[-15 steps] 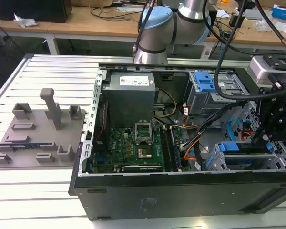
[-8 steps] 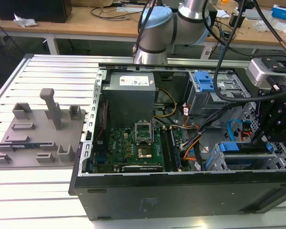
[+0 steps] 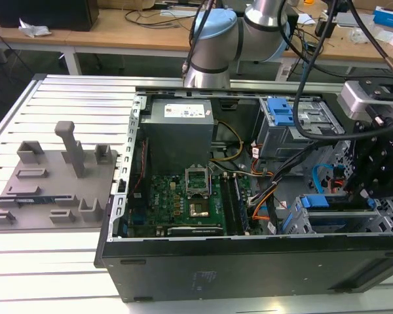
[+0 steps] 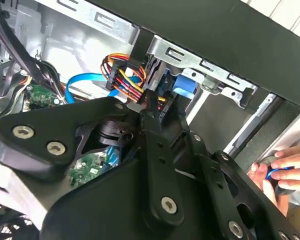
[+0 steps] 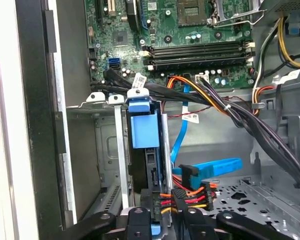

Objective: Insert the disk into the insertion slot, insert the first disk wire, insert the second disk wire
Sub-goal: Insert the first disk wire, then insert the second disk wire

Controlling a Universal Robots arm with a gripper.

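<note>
In the exterior view an open case (image 3: 249, 268) lies on a slatted surface (image 3: 72, 104). The disk (image 3: 339, 220), in its blue carrier, sits inside the slot (image 3: 296, 226), the low grey cage in the case's corner toward the exterior view's right. The gripper (image 3: 370, 193) hangs just over the disk. A taller bay (image 3: 295, 121) with a blue latch stands behind the disk. The motherboard (image 3: 183, 203) and a grey power supply (image 3: 180, 127) fill the case to the exterior view's left of the disk. Outside the case, well apart from the disk, a grey tray (image 3: 52, 183) rests on the surface.

In the second wrist view the gripper (image 4: 150, 107) has its jaws drawn together on a black plug (image 4: 151, 92) at the end of a bundle of red, yellow and orange wires (image 4: 121, 79). The plug touches the end of the disk, whose blue carrier tab (image 4: 182, 85) shows inside the metal slot (image 4: 200, 60). A blue cable (image 4: 85, 82) curves through the case near the disk. A person's hand (image 4: 285, 172) rests at the case wall on the other side of the disk.

In the first wrist view the disk (image 5: 144, 130) stands between the walls of the slot (image 5: 107, 150). The gripper (image 5: 164, 217) is at the end of the disk, with the plug (image 5: 182, 197) and its coloured wires between the jaws. The blue cable (image 5: 210, 167) ends just beside the disk; whether it is plugged in I cannot tell. The motherboard (image 5: 190, 30) lies beyond the disk.
</note>
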